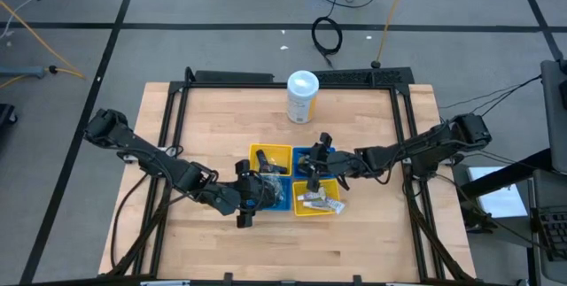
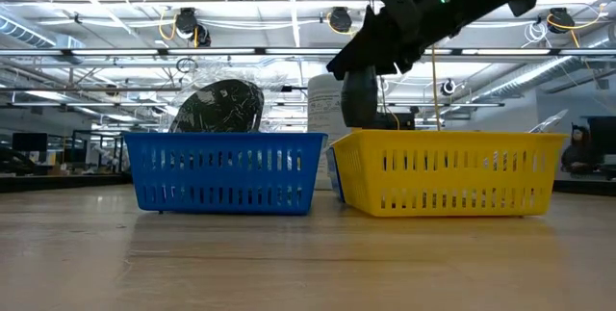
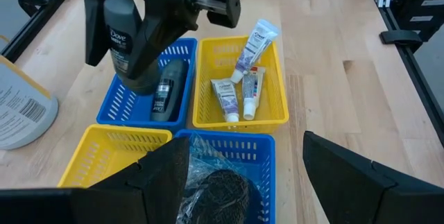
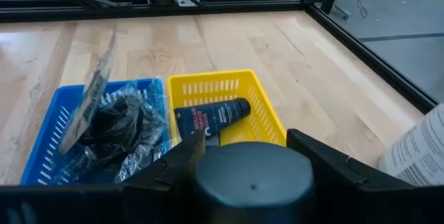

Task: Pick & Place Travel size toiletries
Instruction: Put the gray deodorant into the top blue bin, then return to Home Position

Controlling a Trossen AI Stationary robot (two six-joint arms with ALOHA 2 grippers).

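At the right tool (image 1: pixel 322 147): closed on a dark grey bottle (image 3: pixel 118 30), gripped around its upper body, with the long axis about upright.
Below the right tool: a blue tray (image 3: pixel 132 102), the one just on the near side of the white canister (image 1: pixel 303 96). The held bottle hangs over it, apart from its floor.
On that tray's floor: a second dark bottle (image 3: pixel 166 89) lies flat against one side. The bare slot is on the side toward the canister.
Coming move, as a judgement: straight down into that slot. The drop looks short, and the upright bottle must miss the one lying there.
Yellow tray (image 3: pixel 277 92) beside it, farther from the canister: white tubes (image 3: pixel 239 78) lie flat, already placed.
Left tool (image 3: pixel 239 172): fingers spread wide and empty. It hovers over the other blue tray, well apart from the canister, where a mesh puff (image 3: pixel 218 189) sits.
Nearer arm: the right one.
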